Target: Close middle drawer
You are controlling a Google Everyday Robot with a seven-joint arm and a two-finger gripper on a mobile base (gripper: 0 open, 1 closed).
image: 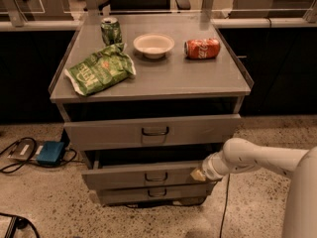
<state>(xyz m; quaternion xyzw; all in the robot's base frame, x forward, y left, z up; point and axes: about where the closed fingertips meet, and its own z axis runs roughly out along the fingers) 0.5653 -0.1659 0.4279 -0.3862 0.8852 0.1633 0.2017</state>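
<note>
One gripper (199,174), opening can't tell, touches the middle drawer (124,176) front's right end. The drawer runs leftward from it, front facing camera, slightly out. Open floor (247,214) below.

Moderate, warm-tinted illumination from overhead. Brightest on the cabinet top (168,78) and the pale arm (262,158). Soft highlights on the red can (202,48) and the white bowl (153,44). Deep shadow in the recess above the middle drawer (124,176) and across the far background, left and right. Half shade on the gripper (198,174), near right, at the right end of that drawer's front.
</note>
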